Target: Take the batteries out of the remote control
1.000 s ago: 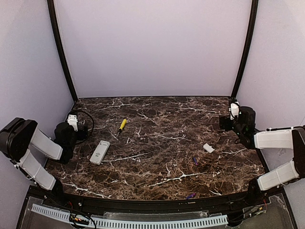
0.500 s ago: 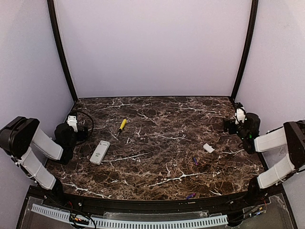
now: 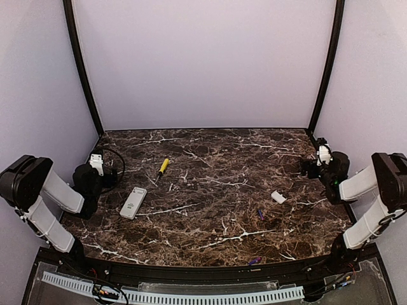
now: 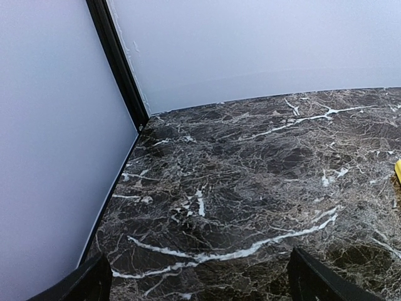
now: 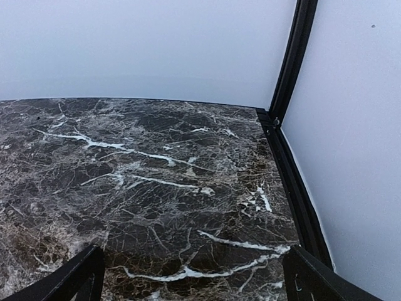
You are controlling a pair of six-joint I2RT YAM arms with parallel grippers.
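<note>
White remote control (image 3: 133, 203), print illegibly small, on marble table (image 3: 210, 171)

The surface (image 3: 216, 159) is a dark brown, marble-patterned slab streaked with white veins. On its left part lie the remote control (image 3: 133, 203), set lengthwise from near to far with a slight tilt, and, farther back and to its right, a yellow-handled screwdriver (image 3: 163, 168). On the right part lie a small white cover piece (image 3: 278, 197), one purple battery (image 3: 260, 215) near it on its near-left side, and a second battery (image 3: 254, 260) at the near edge.
</note>
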